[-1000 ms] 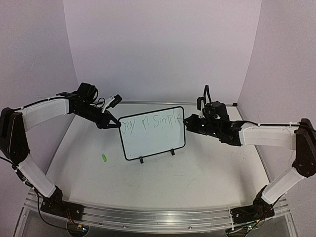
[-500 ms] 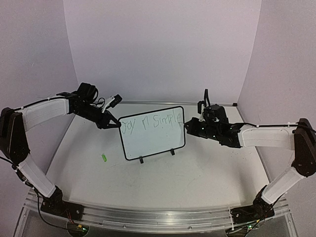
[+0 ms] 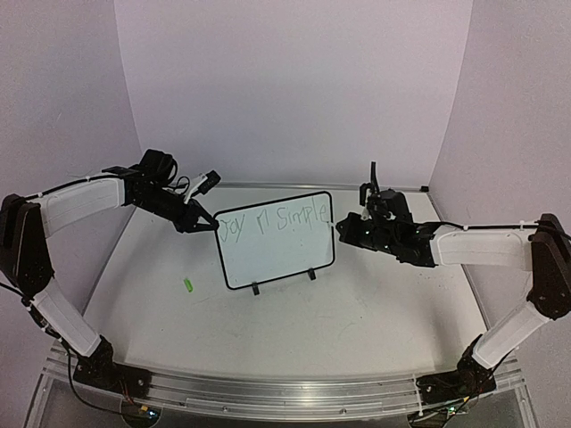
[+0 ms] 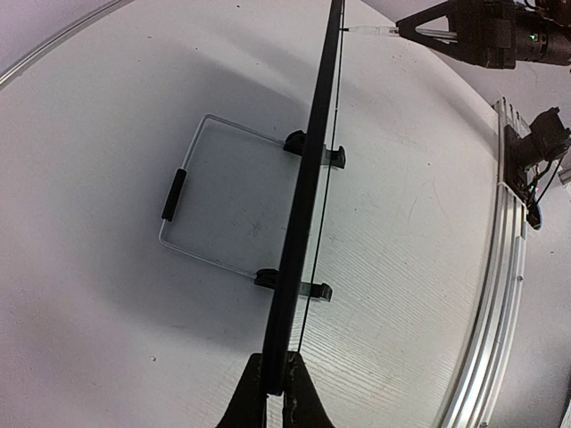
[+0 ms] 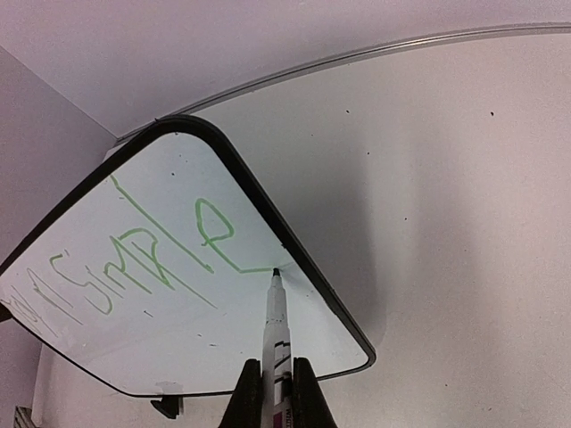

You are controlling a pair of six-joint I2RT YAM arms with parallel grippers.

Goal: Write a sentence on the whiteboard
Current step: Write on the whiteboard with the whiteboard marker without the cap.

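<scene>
The white bench (image 3: 357, 312) carries a black-framed, white rectangular whiteboard (image 3: 277, 254), upright on two small feet midway between the arms. The left gripper (image 4: 275, 397) is closed on the board's left edge, steadying it. The right gripper (image 5: 277, 385) is clamped on a slim white marker (image 5: 277, 325), its tip touching the board just inside the right frame. The thin green handwritten sentence (image 3: 272, 220) reads roughly "Joy in Simple" along the top. Below it the board is blank, so I'd say more writing remains. A small green piece (image 3: 188, 285) lies apart.
</scene>
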